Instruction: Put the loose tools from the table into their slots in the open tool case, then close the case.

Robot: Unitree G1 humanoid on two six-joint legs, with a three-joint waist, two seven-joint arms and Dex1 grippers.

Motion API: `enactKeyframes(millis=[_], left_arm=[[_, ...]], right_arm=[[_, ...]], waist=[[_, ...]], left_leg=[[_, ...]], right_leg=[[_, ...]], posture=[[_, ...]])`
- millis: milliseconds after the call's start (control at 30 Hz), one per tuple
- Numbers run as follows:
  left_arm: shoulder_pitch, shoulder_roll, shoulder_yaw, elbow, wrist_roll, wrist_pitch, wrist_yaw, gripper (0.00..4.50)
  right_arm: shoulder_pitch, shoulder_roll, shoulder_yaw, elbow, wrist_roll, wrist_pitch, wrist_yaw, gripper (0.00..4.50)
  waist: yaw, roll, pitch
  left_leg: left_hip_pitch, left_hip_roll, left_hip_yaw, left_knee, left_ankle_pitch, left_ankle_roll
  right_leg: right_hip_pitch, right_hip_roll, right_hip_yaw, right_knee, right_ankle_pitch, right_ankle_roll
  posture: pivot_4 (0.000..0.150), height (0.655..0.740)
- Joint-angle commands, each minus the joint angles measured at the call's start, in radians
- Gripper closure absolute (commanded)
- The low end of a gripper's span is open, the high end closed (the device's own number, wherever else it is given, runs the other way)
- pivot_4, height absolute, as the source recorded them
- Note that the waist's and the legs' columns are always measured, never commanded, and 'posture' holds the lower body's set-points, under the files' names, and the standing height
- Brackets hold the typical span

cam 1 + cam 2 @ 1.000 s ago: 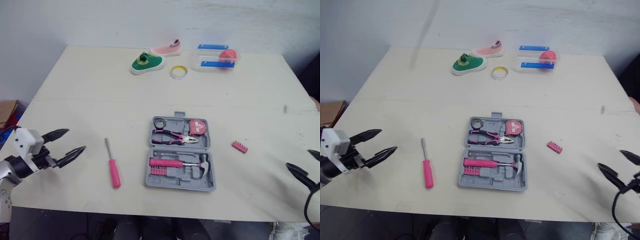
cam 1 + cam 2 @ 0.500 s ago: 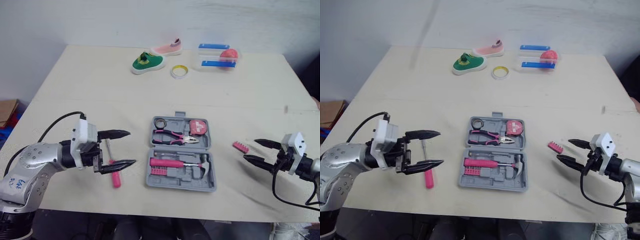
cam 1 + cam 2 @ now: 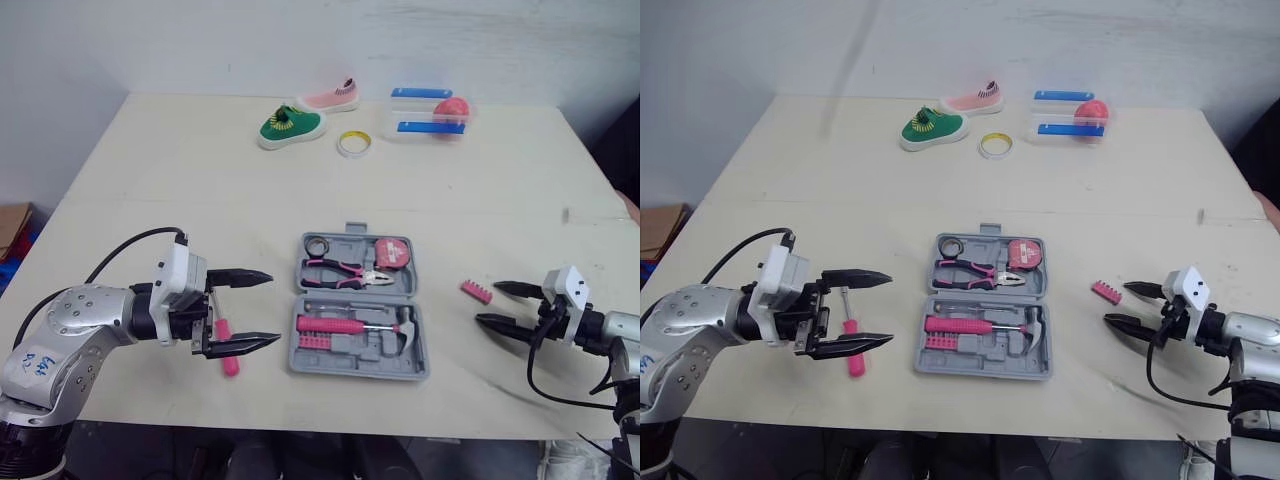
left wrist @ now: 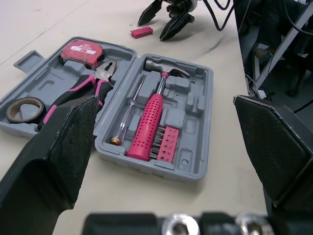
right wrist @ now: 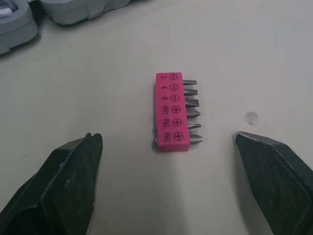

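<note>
My left pincer [image 3: 272, 308] hung low over the table [image 3: 150, 170] with its two black fingers [image 4: 58, 142] spread wide and nothing gripped between them. The pink-handled screwdriver [image 3: 854, 358] lay flat on the table under that pincer, its shaft pointing away from me. Neither finger touched it. Through the gap between the fingers I looked straight at the open tool case [image 3: 352, 366], which lay just to the right of the pincer.

The case lay flat with both halves open. In the far half sat a small roll of tape [image 3: 319, 245], the pliers [image 3: 345, 268] and the tape measure [image 3: 392, 250]. In the near half lay the hammer [image 3: 355, 326] with its pink grip, and beside it a slim screwdriver [image 4: 128, 117] and a pink row of bits [image 4: 165, 144].

To the right of the case, apart from it, the loose pink bit strip [image 5: 171, 111] rested on the table. My right pincer [image 3: 488, 304] hovered near it, fingers [image 5: 73, 171] held far apart and empty. The strip lay just ahead of the fingertips, in line with the gap, and touched neither one.

At the far edge of the table stood a green shoe [image 3: 290, 125], a pink shoe [image 3: 330, 97], a ring of tape [image 3: 352, 144] and a clear box [image 3: 430, 112].
</note>
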Motion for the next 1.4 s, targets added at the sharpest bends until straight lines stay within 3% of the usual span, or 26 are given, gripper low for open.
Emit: enactKeyframes(millis=[33, 267, 367, 533, 567, 800, 967, 1200, 1400], left_arm=[[0.004, 0.003, 0.002, -0.019, -0.002, -0.015, -0.01, 0.03], [0.013, 0.005, 0.006, -0.018, 0.005, -0.019, -0.015, 0.03], [0.012, 0.006, 0.004, -0.013, 0.009, -0.025, -0.021, 0.0], [0.011, 0.009, -0.007, -0.004, 0.014, -0.028, -0.038, 0.0], [0.01, 0.009, -0.008, -0.003, 0.015, -0.028, -0.041, 0.0], [-0.014, -0.002, -0.035, 0.017, 0.033, -0.048, -0.06, 0.0], [-0.062, -0.034, -0.064, 0.066, 0.071, -0.131, -0.09, 0.0], [-0.073, -0.055, -0.096, 0.108, 0.11, -0.229, -0.142, 0.0], [-0.072, -0.059, -0.123, 0.127, 0.134, -0.26, -0.165, 0.0]], right_arm=[[-0.011, 0.013, 0.007, 0.025, -0.013, -0.015, 0.019, 0.0], [-0.04, 0.029, 0.012, 0.067, -0.023, -0.024, 0.016, 0.0], [-0.054, 0.034, 0.014, 0.095, -0.024, -0.017, 0.023, 0.83], [-0.079, 0.049, 0.012, 0.135, -0.031, -0.031, 0.0, 3.36], [-0.081, 0.051, 0.011, 0.142, -0.032, -0.034, -0.004, 3.69], [-0.047, 0.042, -0.008, 0.064, -0.004, -0.068, 0.005, 3.72], [0.083, 0.003, -0.034, -0.415, 0.096, 0.1, -0.024, 3.72], [0.204, -0.141, 0.032, -1.12, 0.267, 0.773, -0.223, 3.72], [0.073, -0.153, 0.212, -1.392, 0.407, 1.185, -0.344, 3.72]], waist=[[0.0, 0.0, 0.0], [-0.002, 0.0, 0.0], [-0.003, 0.0, 0.0], [-0.001, 0.0, 0.0], [-0.001, 0.0, 0.0], [0.0, -0.001, 0.0], [0.003, 0.003, 0.002], [0.005, 0.004, 0.003], [0.005, 0.003, 0.003]], left_leg=[[0.0, 0.0, 0.0, 0.001, 0.0, 0.0], [0.0, 0.001, 0.0, 0.004, 0.0, 0.0], [0.0, 0.001, 0.0, 0.005, -0.001, 0.0], [0.0, 0.001, 0.0, 0.005, -0.001, 0.0], [0.0, 0.001, 0.0, 0.005, -0.001, 0.0], [0.0, 0.001, 0.0, 0.006, -0.001, 0.0], [-0.002, 0.002, -0.001, 0.004, -0.001, 0.0], [-0.004, 0.004, 0.0, 0.002, -0.002, -0.002], [-0.006, 0.003, 0.0, 0.0, -0.003, -0.001]], right_leg=[[0.0, 0.0, 0.0, 0.0, 0.0, 0.0], [0.0, 0.0, 0.0, 0.003, 0.0, 0.0], [0.0, 0.0, 0.001, 0.005, 0.0, 0.0], [0.0, 0.0, 0.001, 0.006, 0.0, 0.0], [0.0, 0.0, 0.001, 0.005, 0.0, 0.0], [0.001, 0.0, 0.001, 0.006, 0.0, 0.0], [-0.002, -0.001, 0.001, 0.006, 0.0, 0.0], [-0.005, 0.0, 0.002, 0.006, 0.0, -0.001], [-0.009, -0.002, 0.001, 0.006, -0.001, -0.001]], posture=[[0.15, 0.74], [0.15, 0.74], [0.15, 0.74], [0.15, 0.74], [0.15, 0.74], [0.15, 0.74], [0.15, 0.74], [0.15, 0.74], [0.15, 0.74]])
